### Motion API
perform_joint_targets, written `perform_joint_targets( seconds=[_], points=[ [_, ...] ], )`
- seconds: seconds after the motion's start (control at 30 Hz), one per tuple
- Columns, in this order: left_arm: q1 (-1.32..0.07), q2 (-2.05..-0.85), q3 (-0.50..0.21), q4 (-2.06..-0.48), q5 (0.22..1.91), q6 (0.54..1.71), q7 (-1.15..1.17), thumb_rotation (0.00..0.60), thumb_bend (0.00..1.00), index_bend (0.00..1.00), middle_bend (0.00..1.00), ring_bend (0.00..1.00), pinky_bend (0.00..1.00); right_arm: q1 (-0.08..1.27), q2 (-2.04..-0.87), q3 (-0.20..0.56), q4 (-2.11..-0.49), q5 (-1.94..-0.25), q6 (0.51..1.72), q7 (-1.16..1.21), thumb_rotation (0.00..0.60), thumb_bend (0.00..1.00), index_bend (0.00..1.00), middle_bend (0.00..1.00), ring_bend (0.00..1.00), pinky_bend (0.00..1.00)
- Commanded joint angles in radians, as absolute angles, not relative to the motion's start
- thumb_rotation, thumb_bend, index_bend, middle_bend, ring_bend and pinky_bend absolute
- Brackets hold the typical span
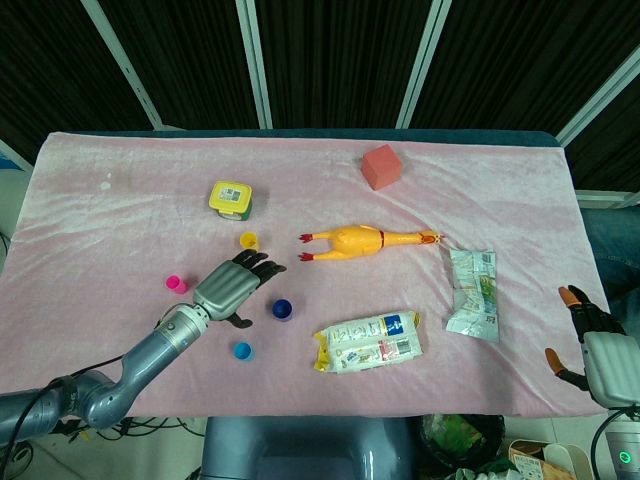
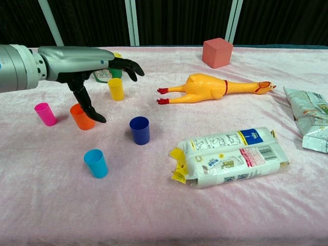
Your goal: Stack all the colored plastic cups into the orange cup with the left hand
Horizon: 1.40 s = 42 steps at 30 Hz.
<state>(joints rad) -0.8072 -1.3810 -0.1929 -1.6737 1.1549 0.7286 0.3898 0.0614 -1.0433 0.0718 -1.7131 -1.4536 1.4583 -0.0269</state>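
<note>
Chest view: left robot hand (image 2: 84, 61) spread, empty, above orange cup (image 2: 82, 116), thumb beside it.

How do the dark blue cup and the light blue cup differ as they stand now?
The dark blue cup is navy; the light blue cup is cyan. The dark blue cup stands farther back and further right, the light blue cup nearest the table's front edge. In the chest view the light blue cup tilts slightly. Both stand open end up, empty and untouched.

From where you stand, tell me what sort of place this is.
Probably a robot test or data-collection bench, not a home. A pink cloth covers the table, an unrelated mix sits on it (small cups such as the orange cup, a rubber chicken, a red cube), and the left robot hand reaches over them.
</note>
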Motion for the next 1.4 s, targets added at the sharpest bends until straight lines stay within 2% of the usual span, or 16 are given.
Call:
perform_joint_targets(
  seconds=[0.03,0.67,1.1,1.27,1.4],
  points=[
    [-0.830,-1.415,-0.183,-1.644,1.138,0.718,0.392,0.600,0.11,0.14,0.20,0.05,0.08,0.061,-1.043,0.072,-1.713,-1.454,1.459,-0.027,0.600,0.26,0.03,0.06,0.16,0.21],
    [-0.916,-1.567,-0.155,-1.469,1.149,0.706,0.347,0.600,0.12,0.26,0.33,0.05,0.09,0.061,-1.036,0.070,-1.721,-1.446,1.450,-0.015,0.600,0.26,0.03,0.06,0.16,0.21],
    [-0.930,-1.595,-0.127,-1.428,1.149,0.713,0.342,0.600,0.31,0.42,0.46,0.08,0.12,0.060,-1.031,0.071,-1.730,-1.437,1.444,-0.001,0.600,0.26,0.03,0.06,0.16,0.21],
    [-0.930,-1.599,-0.125,-1.426,1.164,0.725,0.326,0.600,0.31,0.52,0.52,0.13,0.16,0.061,-1.030,0.070,-1.732,-1.436,1.441,0.001,0.600,0.26,0.03,0.06,0.16,0.21],
    [-0.918,-1.581,-0.120,-1.437,1.188,0.753,0.311,0.600,0.31,0.54,0.54,0.14,0.16,0.060,-1.029,0.070,-1.733,-1.434,1.441,0.003,0.600,0.26,0.03,0.06,0.16,0.21]
  ],
)
